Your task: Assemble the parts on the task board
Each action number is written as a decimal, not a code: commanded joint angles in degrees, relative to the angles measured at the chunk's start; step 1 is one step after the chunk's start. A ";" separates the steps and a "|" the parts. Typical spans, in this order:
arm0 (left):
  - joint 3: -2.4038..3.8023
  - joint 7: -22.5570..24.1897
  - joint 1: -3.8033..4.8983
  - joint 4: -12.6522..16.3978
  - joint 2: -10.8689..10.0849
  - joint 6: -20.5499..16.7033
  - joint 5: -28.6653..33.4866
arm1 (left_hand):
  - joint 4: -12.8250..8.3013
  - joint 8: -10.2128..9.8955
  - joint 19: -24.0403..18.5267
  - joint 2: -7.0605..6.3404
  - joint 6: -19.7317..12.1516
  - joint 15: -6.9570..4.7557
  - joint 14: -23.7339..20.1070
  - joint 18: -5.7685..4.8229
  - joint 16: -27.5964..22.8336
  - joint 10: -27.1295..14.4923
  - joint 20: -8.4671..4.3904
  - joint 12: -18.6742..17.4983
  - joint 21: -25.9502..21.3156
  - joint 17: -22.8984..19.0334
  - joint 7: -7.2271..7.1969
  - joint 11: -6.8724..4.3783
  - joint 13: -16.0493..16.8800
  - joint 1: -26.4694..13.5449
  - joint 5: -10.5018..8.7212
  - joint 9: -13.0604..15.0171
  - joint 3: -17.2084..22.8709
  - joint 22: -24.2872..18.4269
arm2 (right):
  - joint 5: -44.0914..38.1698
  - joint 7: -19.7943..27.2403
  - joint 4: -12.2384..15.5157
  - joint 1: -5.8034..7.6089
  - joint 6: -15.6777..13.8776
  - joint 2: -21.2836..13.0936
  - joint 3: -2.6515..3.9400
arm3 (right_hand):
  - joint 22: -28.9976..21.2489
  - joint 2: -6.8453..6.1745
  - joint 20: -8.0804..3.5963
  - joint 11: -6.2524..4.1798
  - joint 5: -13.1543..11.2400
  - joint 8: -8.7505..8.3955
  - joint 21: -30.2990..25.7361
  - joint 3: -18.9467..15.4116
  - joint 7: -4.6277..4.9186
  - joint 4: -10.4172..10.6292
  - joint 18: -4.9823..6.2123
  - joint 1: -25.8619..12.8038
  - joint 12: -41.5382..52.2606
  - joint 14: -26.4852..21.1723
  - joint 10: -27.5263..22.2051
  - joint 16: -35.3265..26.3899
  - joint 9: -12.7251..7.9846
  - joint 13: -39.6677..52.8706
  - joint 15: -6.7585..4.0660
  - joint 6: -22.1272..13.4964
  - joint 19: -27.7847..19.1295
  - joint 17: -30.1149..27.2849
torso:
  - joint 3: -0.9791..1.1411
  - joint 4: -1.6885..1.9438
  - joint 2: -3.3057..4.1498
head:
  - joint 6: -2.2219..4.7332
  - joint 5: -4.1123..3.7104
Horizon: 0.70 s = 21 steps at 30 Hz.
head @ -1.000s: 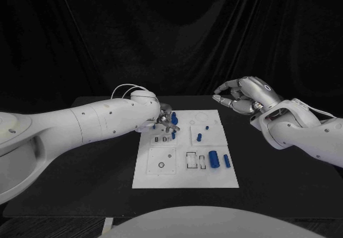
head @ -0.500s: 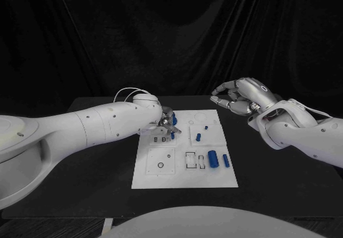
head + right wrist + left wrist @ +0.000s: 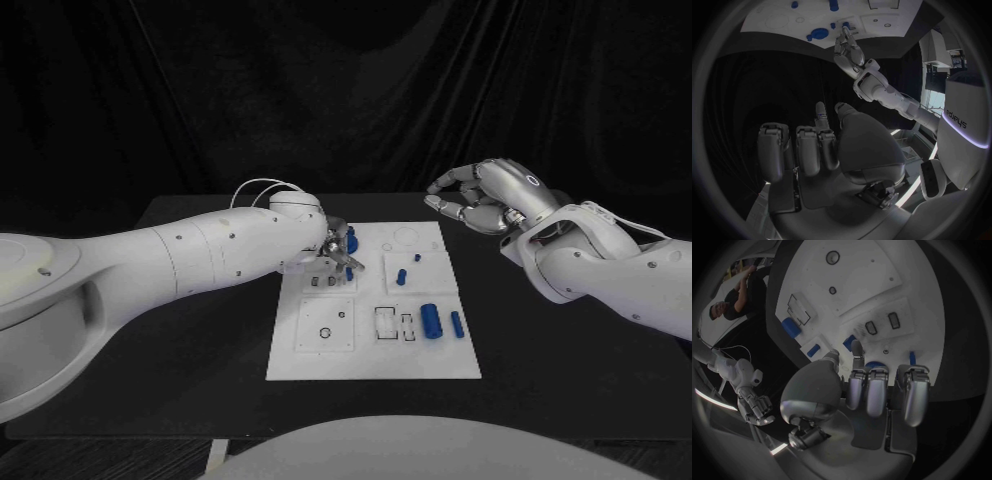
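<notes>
The white task board [image 3: 372, 350] lies mid-table. My left hand [image 3: 335, 255] is low over its far left part, thumb and one finger above a small blue part [image 3: 349, 272] that stands at the board, not gripping it. In the left wrist view the same blue part [image 3: 849, 342] sits just beyond the fingertips [image 3: 856, 347]. A wide, flat blue part [image 3: 351, 238] lies just behind the hand. My right hand [image 3: 488, 195] hangs in the air off the board's far right corner, fingers curled in with nothing in them.
Two blue cylinders [image 3: 430, 321] [image 3: 457, 323] lie at the board's right side, with smaller blue pieces [image 3: 404, 277] [image 3: 418, 258] farther back. Empty rectangular and round recesses [image 3: 327, 332] mark the board's near left. Black table surrounds the board.
My left hand has stayed at the same spot on the board while its arm has shifted slightly. My right hand has barely moved.
</notes>
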 commanded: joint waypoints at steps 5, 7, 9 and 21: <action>0.06 -0.64 -0.14 -0.02 0.11 -0.50 0.00 | -0.12 0.07 4.60 -0.36 -0.47 -0.38 6.16 -0.32 0.15 5.97 -0.42 0.20 -0.30 15.10 0.04 -0.55 15.09 -0.07 -0.25 1.08 -0.14 13.75 | -0.10 -1.24 -0.09 -0.15 0.37 0.04 0.05 | 13.42 -0.19 0.35 0.47 0.22 -0.36 -0.18 0.25 0.02 0.11 0.79 0.51 0.20 4.93 6.01 -0.29 -0.08 15.08 0.45 0.18 4.09 10.18 | 0.00 0.04 -0.04 | 0.01 -0.04; 0.06 -0.61 -0.15 -0.17 0.19 -0.41 0.00 | -0.15 -0.07 4.51 -0.31 -0.66 -0.37 6.16 -0.29 0.15 5.97 -0.42 0.20 -0.36 15.10 0.07 -0.54 15.09 -0.01 -0.21 1.29 -0.10 13.68 | -0.10 -1.32 -0.16 -0.15 0.44 0.08 0.05 | 13.42 -0.19 0.35 0.47 0.22 -0.36 -0.18 0.25 0.02 0.11 0.79 0.51 0.20 4.93 6.01 -0.29 -0.08 15.08 0.45 0.18 4.09 10.18 | -0.01 0.04 -0.03 | 0.01 -0.07; 0.06 -0.56 -0.15 -0.35 0.27 -0.37 0.00 | -0.13 -0.29 4.48 -0.22 -0.88 -0.35 6.16 -0.28 0.15 5.97 -0.42 0.20 -0.38 15.10 0.11 -0.51 15.09 0.00 -0.17 1.47 -0.06 13.65 | -0.10 -1.39 -0.21 -0.16 0.51 0.10 0.05 | 13.41 -0.23 0.36 0.49 0.19 -0.44 -0.22 0.23 0.06 0.18 0.80 0.45 0.20 4.90 6.01 -0.34 -0.11 15.08 0.46 0.14 4.07 10.07 | -0.01 0.02 -0.02 | 0.01 -0.12; 0.06 -0.06 -0.45 -1.57 0.76 0.11 0.00 | -0.27 -5.12 3.79 0.21 -1.07 0.10 6.16 -0.07 0.15 5.97 -0.06 0.20 -0.86 15.10 0.75 0.03 15.09 0.25 0.37 0.67 0.31 13.08 | -0.10 -1.75 -0.25 -0.18 1.01 0.00 0.05 | 13.38 -0.23 0.36 0.50 0.16 -0.49 -0.30 0.23 0.07 0.23 0.82 0.43 0.20 4.89 6.01 -0.37 -0.12 15.08 0.46 0.12 4.03 9.99 | 0.01 -0.03 -0.08 | 0.01 -0.41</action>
